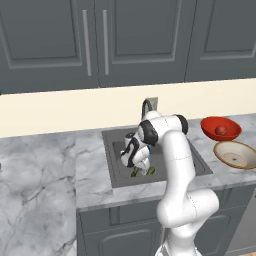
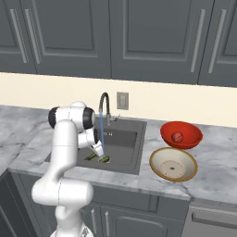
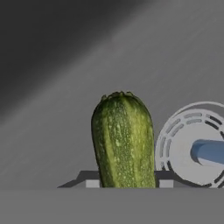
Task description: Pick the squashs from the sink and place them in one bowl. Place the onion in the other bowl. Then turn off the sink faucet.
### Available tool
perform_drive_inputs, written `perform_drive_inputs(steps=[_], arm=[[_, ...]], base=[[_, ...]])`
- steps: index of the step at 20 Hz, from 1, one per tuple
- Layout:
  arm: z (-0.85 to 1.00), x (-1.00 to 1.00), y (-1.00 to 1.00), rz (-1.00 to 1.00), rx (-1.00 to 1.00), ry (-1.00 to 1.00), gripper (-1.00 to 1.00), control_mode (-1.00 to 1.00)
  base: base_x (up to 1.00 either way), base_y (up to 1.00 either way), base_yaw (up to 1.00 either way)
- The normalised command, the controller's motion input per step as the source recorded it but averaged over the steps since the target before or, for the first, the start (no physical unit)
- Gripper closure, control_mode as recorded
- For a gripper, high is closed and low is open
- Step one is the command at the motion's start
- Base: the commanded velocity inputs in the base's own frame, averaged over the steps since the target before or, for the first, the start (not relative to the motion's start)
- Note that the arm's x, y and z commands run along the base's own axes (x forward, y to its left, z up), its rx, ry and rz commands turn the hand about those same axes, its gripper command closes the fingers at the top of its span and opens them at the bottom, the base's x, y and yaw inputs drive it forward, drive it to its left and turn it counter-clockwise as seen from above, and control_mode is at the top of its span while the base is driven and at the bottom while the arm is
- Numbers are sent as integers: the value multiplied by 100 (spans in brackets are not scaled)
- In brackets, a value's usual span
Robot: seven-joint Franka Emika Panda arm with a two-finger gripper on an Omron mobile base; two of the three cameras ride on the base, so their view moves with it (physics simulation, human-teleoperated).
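Low in the dark grey sink [image 1: 116, 150] [image 2: 129, 139], my gripper [image 1: 143, 167] [image 2: 98, 152] [image 3: 129, 183] is shut on a dark green squash [image 3: 123, 140] that lies on the basin floor. Its fingertips [image 3: 92, 183] press the squash from both sides. Green ends [image 1: 136, 172] [image 2: 105, 159] poke out past the hand. The onion [image 1: 220, 131] [image 2: 176, 136] rests in the red bowl [image 1: 230, 125] [image 2: 190, 129]. The beige bowl [image 1: 235, 153] [image 2: 173, 163] stands in front of it with nothing in it. The faucet [image 1: 146, 106] [image 2: 104, 104] runs a blue stream [image 2: 102, 129] onto the drain [image 3: 188, 146].
Both bowls stand on the marble counter [image 1: 45, 170] [image 2: 217, 152] right of the sink. Bare counter stretches to the sink's left. Dark cabinets [image 1: 100, 40] hang above the cream back wall. A wall outlet [image 2: 122, 100] sits behind the faucet.
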Motion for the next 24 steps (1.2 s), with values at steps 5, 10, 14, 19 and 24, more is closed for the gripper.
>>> perform_drive_inputs(steps=[5, 10, 14, 19, 24], arm=[[56, -5, -2, 0, 0, -2, 100, -100], [74, -1, -4, -2, 2, 0, 100, -100], [64, -25, 0, -5, 1, -3, 100, -100], [58, -61, -2, -6, 3, -5, 100, -100], [57, -60, -18, -8, 5, 0, 100, -100]], base=[[0, 0, 0], [0, 0, 0], [0, 0, 0], [0, 0, 0], [0, 0, 0]])
